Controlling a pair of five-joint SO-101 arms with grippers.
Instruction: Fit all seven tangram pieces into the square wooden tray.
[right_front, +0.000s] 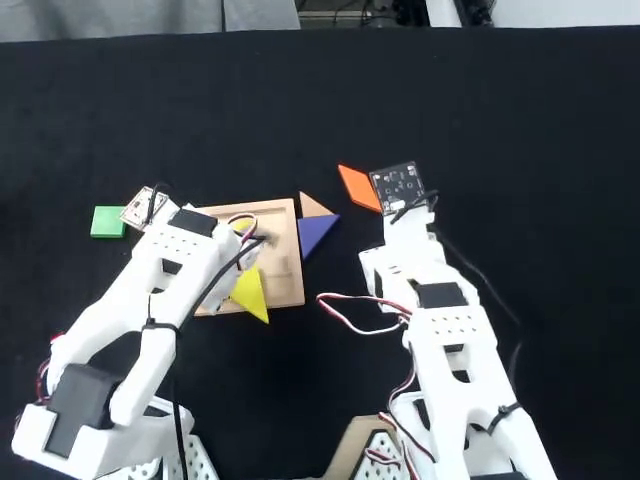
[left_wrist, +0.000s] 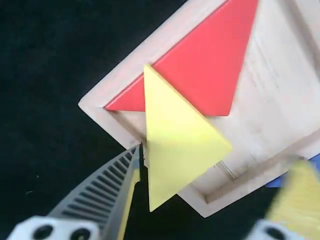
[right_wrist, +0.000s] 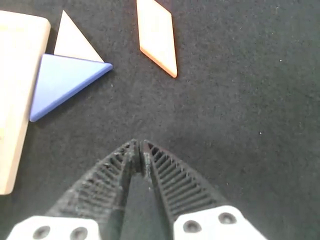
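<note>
Red triangle (left_wrist: 200, 65) sits flat in the tray (left_wrist: 112, 82), tight along one rim. The yellow triangle (left_wrist: 175, 145) lies tilted across the tray's near rim, overlapping the red one.

Beside the tray, toward my right arm, are the blue triangle (right_wrist: 60, 82) and tan triangle (right_wrist: 75, 42). The orange parallelogram (right_wrist: 157, 35) is beyond them, and the green square (right_front: 107, 222) is off the tray's opposite side.

My left gripper (left_wrist: 217, 160) hangs over the tray's near rim, spread wide and gripping nothing, with one finger (left_wrist: 107, 192) touching the yellow edge. My right gripper (right_wrist: 139, 146) is pinched closed and empty, over the black table (right_wrist: 240, 100) near the blue triangle.

Bare wood shows past the red triangle.
</note>
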